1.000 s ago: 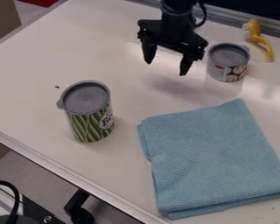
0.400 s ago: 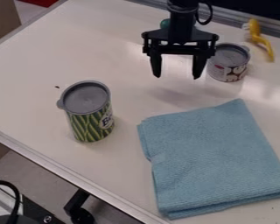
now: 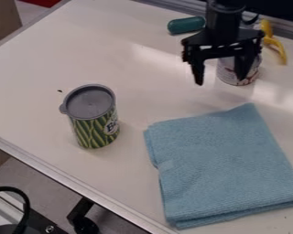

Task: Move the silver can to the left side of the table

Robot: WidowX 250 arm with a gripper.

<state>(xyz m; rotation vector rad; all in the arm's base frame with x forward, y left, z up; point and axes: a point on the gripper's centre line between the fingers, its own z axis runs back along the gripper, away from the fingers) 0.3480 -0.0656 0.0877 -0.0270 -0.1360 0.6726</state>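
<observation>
The black arm [image 3: 225,20] comes in at the top edge, right of centre, and hangs down into the upper right of the frame. At its end the gripper [image 3: 221,81] points downward, open — its two fingers [image 3: 198,71] are well apart, and the one nearer the frame's middle reaches slightly lower. Its wide body tilts, higher toward the right edge.

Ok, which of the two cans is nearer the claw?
The short, round, pale-labelled can, partly hidden behind the claw. The taller, cylindrical green-patterned can stands well clear, nearer the camera.
</observation>
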